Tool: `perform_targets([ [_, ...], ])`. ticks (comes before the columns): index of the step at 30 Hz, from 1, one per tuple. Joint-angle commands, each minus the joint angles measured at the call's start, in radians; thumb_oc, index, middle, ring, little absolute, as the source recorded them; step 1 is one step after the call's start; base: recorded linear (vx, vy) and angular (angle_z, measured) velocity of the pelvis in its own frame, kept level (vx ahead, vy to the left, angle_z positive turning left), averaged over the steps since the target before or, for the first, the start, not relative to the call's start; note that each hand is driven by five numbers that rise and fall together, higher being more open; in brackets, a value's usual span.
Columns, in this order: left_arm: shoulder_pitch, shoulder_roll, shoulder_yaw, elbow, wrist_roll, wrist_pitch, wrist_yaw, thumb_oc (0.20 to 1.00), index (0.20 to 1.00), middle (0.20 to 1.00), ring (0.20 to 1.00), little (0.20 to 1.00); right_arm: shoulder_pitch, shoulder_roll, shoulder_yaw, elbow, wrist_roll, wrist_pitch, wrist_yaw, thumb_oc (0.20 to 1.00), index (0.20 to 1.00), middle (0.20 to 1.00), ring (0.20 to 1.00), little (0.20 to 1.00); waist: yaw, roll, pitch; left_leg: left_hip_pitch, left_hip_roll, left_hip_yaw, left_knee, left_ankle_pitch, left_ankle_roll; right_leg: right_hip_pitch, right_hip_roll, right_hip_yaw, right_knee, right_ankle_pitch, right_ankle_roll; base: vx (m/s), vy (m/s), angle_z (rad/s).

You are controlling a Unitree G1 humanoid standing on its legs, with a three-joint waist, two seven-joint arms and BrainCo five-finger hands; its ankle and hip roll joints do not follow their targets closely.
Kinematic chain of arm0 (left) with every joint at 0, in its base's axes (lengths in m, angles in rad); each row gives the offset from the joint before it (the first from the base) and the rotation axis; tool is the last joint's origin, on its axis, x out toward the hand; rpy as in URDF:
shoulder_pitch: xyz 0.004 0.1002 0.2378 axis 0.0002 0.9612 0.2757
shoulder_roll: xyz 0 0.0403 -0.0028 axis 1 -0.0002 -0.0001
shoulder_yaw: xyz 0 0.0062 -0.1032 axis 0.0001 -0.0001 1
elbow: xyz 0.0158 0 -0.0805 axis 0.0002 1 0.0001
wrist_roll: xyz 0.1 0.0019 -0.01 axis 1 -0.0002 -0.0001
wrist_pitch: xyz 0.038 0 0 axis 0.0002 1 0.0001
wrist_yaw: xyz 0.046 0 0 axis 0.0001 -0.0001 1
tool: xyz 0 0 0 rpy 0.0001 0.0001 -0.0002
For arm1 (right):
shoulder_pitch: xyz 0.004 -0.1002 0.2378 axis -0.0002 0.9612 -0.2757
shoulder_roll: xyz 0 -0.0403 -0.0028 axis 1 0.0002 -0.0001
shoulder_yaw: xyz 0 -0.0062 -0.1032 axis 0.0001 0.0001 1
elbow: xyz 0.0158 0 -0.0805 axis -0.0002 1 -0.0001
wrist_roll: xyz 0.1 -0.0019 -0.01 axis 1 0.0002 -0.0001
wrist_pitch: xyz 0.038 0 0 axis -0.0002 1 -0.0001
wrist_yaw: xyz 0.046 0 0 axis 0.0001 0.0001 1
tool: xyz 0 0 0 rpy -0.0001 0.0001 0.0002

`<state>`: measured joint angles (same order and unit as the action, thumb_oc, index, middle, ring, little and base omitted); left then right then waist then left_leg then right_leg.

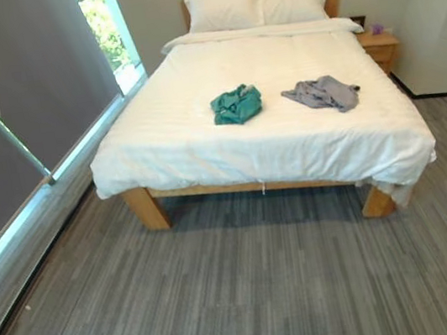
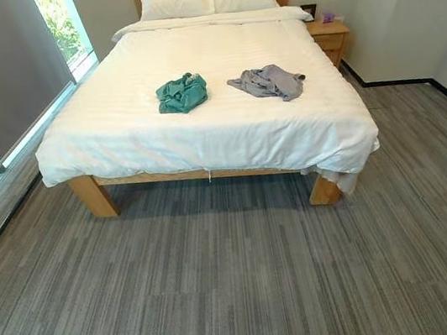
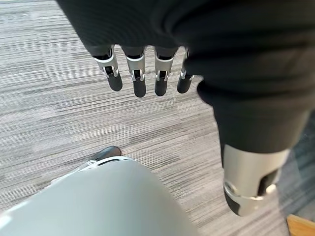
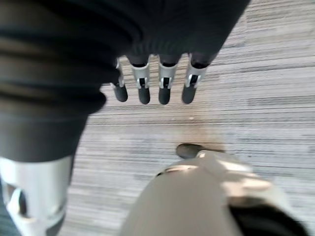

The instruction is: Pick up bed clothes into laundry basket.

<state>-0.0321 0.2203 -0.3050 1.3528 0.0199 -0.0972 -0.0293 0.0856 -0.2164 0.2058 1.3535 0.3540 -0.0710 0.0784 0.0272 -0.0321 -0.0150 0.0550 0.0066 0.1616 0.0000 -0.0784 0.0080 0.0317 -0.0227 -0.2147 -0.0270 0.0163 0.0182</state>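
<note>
Left eye view: on the bed (image 1: 204, 149), a crumpled green garment (image 1: 236, 104) near the middle, a grey garment (image 1: 323, 93) just beside it toward the nightstand (image 1: 380, 47); two pillows (image 1: 257, 6) at the headboard.

Right eye view: same layout, grey carpet (image 2: 239, 267) in front.

Left wrist view: left robot hand (image 3: 140, 78) hanging over carpet, fingers straight, holding nothing.

Right wrist view: right robot hand (image 4: 155, 86) likewise relaxed and empty above the floor.

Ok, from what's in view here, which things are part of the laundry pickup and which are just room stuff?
For the job:
- green garment, crumpled mid-bed
- grey garment, beside it, apart
- left hand and right hand, both open, holding nothing

Just there:
- bed
- two pillows
- nightstand
</note>
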Motion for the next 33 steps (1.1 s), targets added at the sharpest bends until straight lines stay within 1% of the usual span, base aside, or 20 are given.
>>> perform_targets([
  [1,-0.051,-0.043,-0.001,0.057,0.015,-0.004,-0.016,1.0,1.0,1.0,1.0,1.0,-0.044,-0.005,-0.002,0.092,-0.047,0.005,0.013,1.0,1.0,1.0,1.0,1.0,-0.008,-0.015,0.031,-0.005,0.036,-0.006,-0.087,0.13,-0.075,0.084,-0.084,0.015,-0.06,0.034,0.124,0.0,0.004,0.07],
  [5,-0.05,-0.041,0.0,0.055,0.011,-0.006,-0.017,1.0,1.0,1.0,1.0,1.0,-0.035,-0.009,-0.017,0.106,-0.049,0.007,0.012,1.0,1.0,1.0,1.0,1.0,-0.01,-0.014,0.029,-0.004,0.034,-0.006,-0.087,0.125,-0.075,0.084,-0.086,0.013,-0.06,0.033,0.126,0.01,0.004,0.03],
  [8,-0.051,-0.04,0.036,0.082,-0.026,0.008,-0.015,1.0,1.0,1.0,1.0,1.0,-0.033,-0.012,-0.034,0.107,-0.025,0.008,0.016,1.0,1.0,1.0,1.0,1.0,-0.014,-0.016,0.026,0.0,0.033,-0.002,-0.087,0.123,-0.074,0.086,-0.085,0.014,-0.06,0.033,0.127,0.0,0.0,0.0],
  [11,-0.072,-0.033,0.046,0.103,-0.034,0.021,-0.031,1.0,1.0,1.0,1.0,1.0,-0.047,-0.023,-0.042,0.134,-0.009,0.026,0.039,1.0,1.0,1.0,1.0,1.0,-0.016,-0.018,0.018,0.008,0.034,0.002,-0.087,0.118,-0.074,0.09,-0.084,0.019,-0.06,0.03,0.126,0.04,0.006,-0.01],
  [15,-0.118,-0.012,0.036,0.043,-0.075,0.006,-0.019,1.0,1.0,1.0,1.0,1.0,-0.079,-0.043,-0.05,0.083,0.029,0.008,0.02,1.0,1.0,1.0,1.0,1.0,-0.021,-0.017,0.011,0.015,0.034,0.007,-0.087,0.114,-0.075,0.093,-0.085,0.024,-0.06,0.029,0.128,0.02,0.011,-0.02],
  [16,-0.155,0.013,0.023,-0.09,-0.139,-0.02,0.017,1.0,1.0,1.0,1.0,1.0,-0.081,-0.064,-0.054,-0.084,0.085,-0.024,0.007,1.0,1.0,1.0,1.0,1.0,-0.028,-0.015,0.016,0.012,0.035,0.008,-0.087,0.115,-0.075,0.089,-0.085,0.029,-0.06,0.032,0.131,-0.01,0.01,-0.04],
  [18,-0.154,0.014,0.022,-0.091,-0.139,-0.019,0.017,1.0,1.0,1.0,1.0,1.0,-0.079,-0.063,-0.054,-0.085,0.084,-0.023,0.007,1.0,1.0,1.0,1.0,1.0,-0.028,-0.015,0.016,0.013,0.035,0.008,-0.087,0.115,-0.075,0.089,-0.085,0.029,-0.06,0.032,0.131,-0.01,0.005,-0.02],
  [19,-0.154,0.04,0.012,-0.225,-0.158,-0.031,0.039,1.0,1.0,1.0,1.0,1.0,-0.066,-0.093,-0.066,-0.229,0.071,-0.038,-0.028,1.0,1.0,1.0,1.0,1.0,-0.031,-0.013,0.024,0.016,0.034,0.009,-0.087,0.114,-0.075,0.091,-0.085,0.03,-0.06,0.033,0.134,0.0,0.0,0.0],
  [21,-0.139,0.076,0.008,-0.382,-0.176,-0.034,0.051,1.0,1.0,1.0,1.0,1.0,-0.051,-0.121,-0.087,-0.384,0.069,-0.038,-0.047,1.0,1.0,1.0,1.0,1.0,-0.031,-0.011,0.025,0.008,0.034,0.008,-0.087,0.119,-0.075,0.084,-0.086,0.028,-0.06,0.037,0.136,-0.02,0.02,-0.06],
  [22,-0.123,0.1,0.02,-0.481,-0.189,-0.034,0.053,1.0,1.0,1.0,1.0,1.0,-0.031,-0.141,-0.106,-0.496,0.063,-0.039,-0.054,1.0,1.0,1.0,1.0,1.0,-0.032,-0.011,0.027,0.006,0.033,0.008,-0.087,0.12,-0.074,0.082,-0.086,0.027,-0.06,0.038,0.137,-0.01,0.02,-0.08],
  [23,-0.084,0.127,0.048,-0.619,-0.193,-0.04,0.064,1.0,1.0,1.0,1.0,1.0,0.017,-0.156,-0.149,-0.683,0.02,-0.045,-0.073,1.0,1.0,1.0,1.0,1.0,-0.032,-0.01,0.03,0.005,0.032,0.007,-0.087,0.119,-0.073,0.08,-0.089,0.025,-0.059,0.041,0.141,0.0,0.014,-0.08],
  [24,-0.081,0.128,0.048,-0.622,-0.192,-0.038,0.064,1.0,1.0,1.0,1.0,1.0,0.021,-0.156,-0.15,-0.687,0.019,-0.043,-0.074,1.0,1.0,1.0,1.0,1.0,-0.032,-0.01,0.029,0.006,0.032,0.007,-0.087,0.119,-0.073,0.081,-0.089,0.025,-0.059,0.041,0.141,0.0,0.016,-0.07],
  [27,-0.055,0.141,0.084,-0.727,-0.199,-0.048,0.083,1.0,1.0,1.0,1.0,1.0,0.055,-0.165,-0.188,-0.834,-0.027,-0.059,-0.096,1.0,1.0,1.0,1.0,1.0,-0.032,-0.01,0.036,0.004,0.03,0.006,-0.087,0.117,-0.07,0.079,-0.093,0.025,-0.058,0.044,0.143,0.0,0.004,-0.02],
  [28,-0.053,0.141,0.084,-0.729,-0.199,-0.047,0.083,1.0,1.0,1.0,1.0,1.0,0.057,-0.164,-0.188,-0.836,-0.027,-0.057,-0.096,1.0,1.0,1.0,1.0,1.0,-0.032,-0.01,0.036,0.005,0.03,0.006,-0.087,0.117,-0.07,0.079,-0.093,0.025,-0.058,0.043,0.143,0.0,0.0,0.0],
  [29,-0.037,0.138,0.106,-0.796,-0.218,-0.049,0.091,1.0,1.0,1.0,1.0,1.0,0.068,-0.154,-0.193,-0.864,-0.005,-0.058,-0.082,1.0,1.0,1.0,1.0,1.0,-0.03,-0.013,0.04,0.004,0.028,0.005,-0.087,0.116,-0.068,0.078,-0.094,0.024,-0.058,0.043,0.142,0.0,0.0,0.0],
  [30,-0.029,0.141,0.115,-0.818,-0.219,-0.049,0.092,1.0,1.0,1.0,1.0,1.0,0.078,-0.156,-0.186,-0.875,-0.01,-0.049,-0.068,1.0,1.0,1.0,1.0,1.0,-0.028,-0.014,0.043,0.003,0.028,0.004,-0.087,0.116,-0.068,0.077,-0.094,0.024,-0.058,0.043,0.142,0.0,0.0,0.0],
  [32,-0.005,0.14,0.134,-0.865,-0.223,-0.045,0.084,1.0,1.0,1.0,1.0,1.0,0.096,-0.168,-0.171,-0.946,-0.077,-0.03,-0.051,1.0,1.0,1.0,1.0,1.0,-0.024,-0.018,0.046,0.001,0.028,0.003,-0.087,0.116,-0.068,0.077,-0.094,0.021,-0.059,0.042,0.142,0.0,0.0,0.0],
  [33,-0.003,0.141,0.134,-0.866,-0.223,-0.044,0.084,1.0,1.0,1.0,1.0,1.0,0.098,-0.168,-0.172,-0.948,-0.078,-0.029,-0.052,1.0,1.0,1.0,1.0,1.0,-0.024,-0.018,0.045,0.001,0.028,0.003,-0.087,0.116,-0.068,0.077,-0.094,0.021,-0.059,0.042,0.142,0.0,0.0,0.0],
])
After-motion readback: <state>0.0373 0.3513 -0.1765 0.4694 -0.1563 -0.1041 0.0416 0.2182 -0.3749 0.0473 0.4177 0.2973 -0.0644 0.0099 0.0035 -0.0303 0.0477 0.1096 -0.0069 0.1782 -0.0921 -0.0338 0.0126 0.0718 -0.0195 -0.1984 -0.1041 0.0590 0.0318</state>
